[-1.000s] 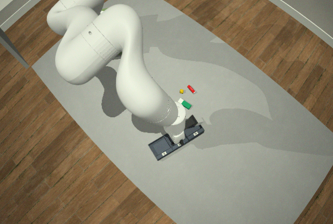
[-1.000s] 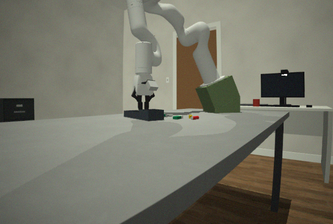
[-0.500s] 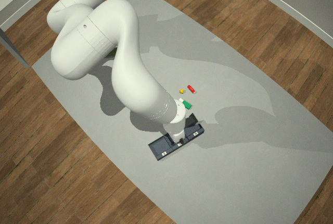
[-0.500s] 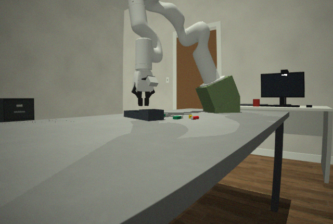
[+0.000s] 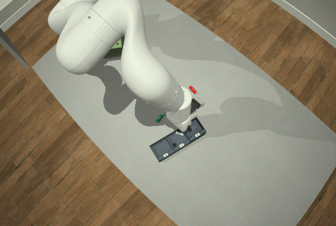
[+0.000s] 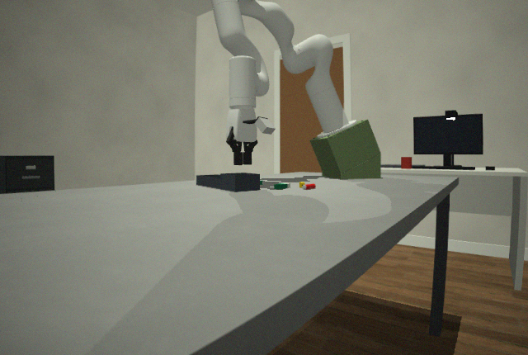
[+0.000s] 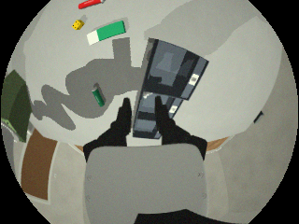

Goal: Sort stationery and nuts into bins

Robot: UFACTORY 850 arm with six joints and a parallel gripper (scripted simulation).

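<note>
A dark grey row of bins (image 5: 160,146) (image 6: 225,181) (image 7: 177,65) with three compartments lies on the table; its labels are too small to read. A small dark thing (image 5: 174,145) lies in the middle compartment. My gripper (image 5: 188,130) (image 6: 242,157) (image 7: 142,104) hangs above the row of bins, its fingers apart with nothing between them. A green marker (image 5: 159,117) (image 7: 99,96) lies on the table beside the bins. Farther off lie a green and white eraser (image 7: 106,32) (image 6: 281,186), a small yellow die (image 7: 78,24) (image 6: 302,183) and a red thing (image 5: 193,89) (image 6: 308,186) (image 7: 92,3). In the top view the arm hides the eraser and the die.
The arm's green base (image 5: 115,49) (image 6: 347,150) stands at the table's far end. A second table with a monitor (image 6: 447,133) and a red cup (image 6: 406,162) stands behind. The table edge (image 6: 384,231) runs along the right.
</note>
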